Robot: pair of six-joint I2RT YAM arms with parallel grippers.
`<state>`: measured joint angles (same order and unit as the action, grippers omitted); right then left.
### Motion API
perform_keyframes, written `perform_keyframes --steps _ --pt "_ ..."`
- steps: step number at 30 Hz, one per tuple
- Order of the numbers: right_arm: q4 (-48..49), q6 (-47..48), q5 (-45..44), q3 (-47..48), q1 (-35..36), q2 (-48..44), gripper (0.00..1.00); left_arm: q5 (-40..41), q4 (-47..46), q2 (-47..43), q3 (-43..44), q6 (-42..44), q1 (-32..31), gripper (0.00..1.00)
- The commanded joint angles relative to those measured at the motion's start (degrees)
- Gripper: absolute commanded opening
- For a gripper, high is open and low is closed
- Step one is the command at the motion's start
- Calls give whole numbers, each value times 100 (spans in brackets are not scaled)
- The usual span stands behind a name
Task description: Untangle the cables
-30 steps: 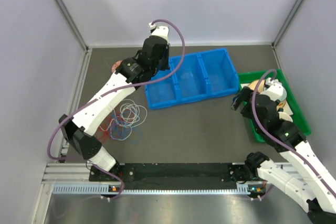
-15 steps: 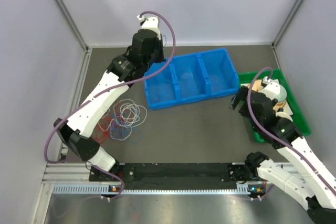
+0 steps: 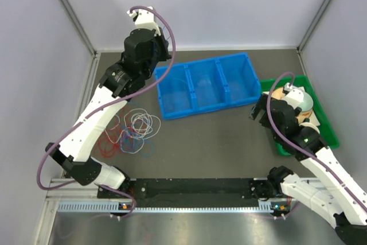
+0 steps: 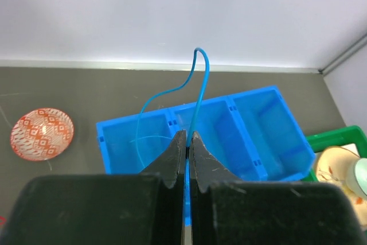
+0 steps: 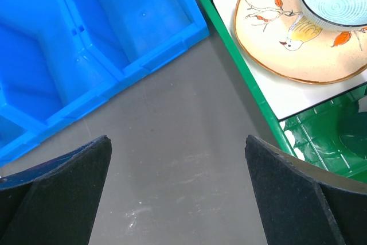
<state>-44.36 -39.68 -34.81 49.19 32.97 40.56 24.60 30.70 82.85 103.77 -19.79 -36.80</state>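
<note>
Left gripper [image 4: 187, 136]: jaws pinched together on one thin blue cable [image 4: 199, 84]. Nothing else is in the grip.

- The cable leaves the fingertips going forward and up, arches over at a peak, then drops down and to the left. Its free end hangs toward the left compartment of the bin [image 4: 252, 92], which sits just ahead of and below the tips.
- Long axis of the held stretch: roughly in line with the fingers, pointing away from the wrist.
- Whether the cable's other end trails back toward the pile, I cannot tell; it is hidden behind the fingers.
- The pile [image 3: 133, 133], loose red, white and blue loops on the table, lies well behind and below this gripper, back toward its own base.
- A red plate [image 4: 42, 133] lies ahead and far left of the tips, apart from the bin.

Right gripper [image 5: 178, 142]: jaws spread wide, holding and touching nothing. It hovers over bare table, with the bin ahead-left and the tray [image 5: 241, 78] ahead-right.

Judgement: the right gripper is nearer the bin, and both are about equally far from the pile. The next move turns on the cable hanging over a compartment before the jaws let go.
</note>
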Motion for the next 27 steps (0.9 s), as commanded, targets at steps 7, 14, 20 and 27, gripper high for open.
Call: perform_keyframes --steps 7,14,20,27 --pt "138 -75 70 152 25 58 99 335 -723 135 -918 -33 111 0" --pt "173 -22 141 152 34 119 99 -104 -1285 741 -1736 -236 471 0" --pt "173 13 159 144 34 102 99 -184 -1734 1172 -2132 -455 559 0" --pt "173 66 211 170 25 84 99 -323 -1313 1594 -1896 -675 674 45"
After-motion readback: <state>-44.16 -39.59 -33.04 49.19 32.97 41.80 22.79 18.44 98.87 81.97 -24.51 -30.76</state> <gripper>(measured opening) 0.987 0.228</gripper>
